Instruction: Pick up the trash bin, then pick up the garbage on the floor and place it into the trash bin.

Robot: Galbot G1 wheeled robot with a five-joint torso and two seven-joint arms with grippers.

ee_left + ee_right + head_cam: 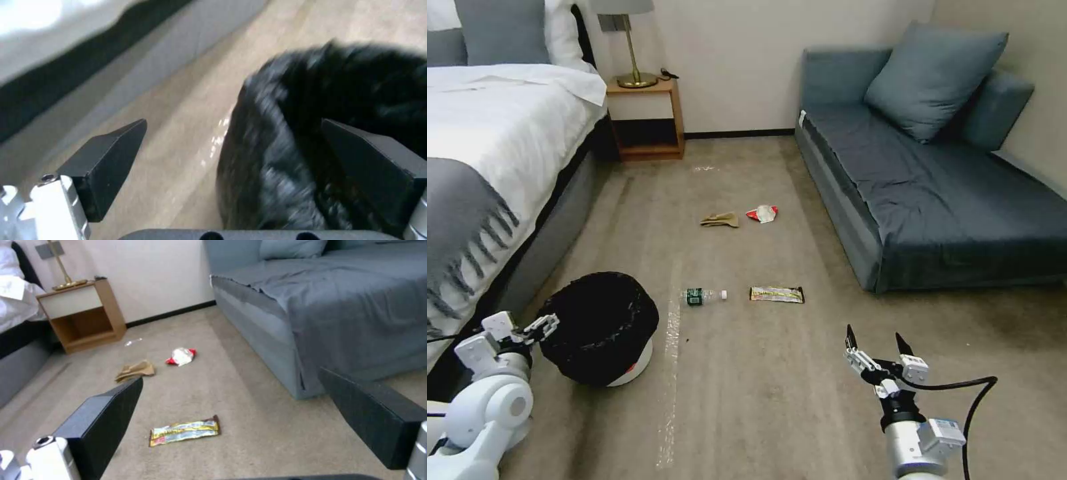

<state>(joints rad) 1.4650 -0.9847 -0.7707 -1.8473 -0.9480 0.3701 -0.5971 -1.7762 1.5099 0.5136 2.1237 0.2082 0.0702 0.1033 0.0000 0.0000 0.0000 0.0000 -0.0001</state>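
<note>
The trash bin point(602, 325), low, round and lined with a crinkly black bag, stands on the carpet beside the bed. My left gripper point(539, 327) is open at its left rim; in the left wrist view the gripper point(233, 160) straddles the bin's point(338, 96) edge, one finger outside and one over the bag. The garbage lies ahead: a clear bottle point(702, 296), a flat snack wrapper point(777, 294) point(184, 432), crumpled tan paper point(719, 220) point(134, 370) and a red-and-white wrapper point(762, 213) point(181, 356). My right gripper point(875, 343) point(230, 376) hangs open over the carpet, holding nothing.
A bed point(487, 147) with a grey throw runs along the left. A blue sofa point(934, 180) fills the right side. A wooden nightstand point(646, 120) with a lamp stands at the back wall. A strip of clear tape point(668, 360) crosses the carpet beside the bin.
</note>
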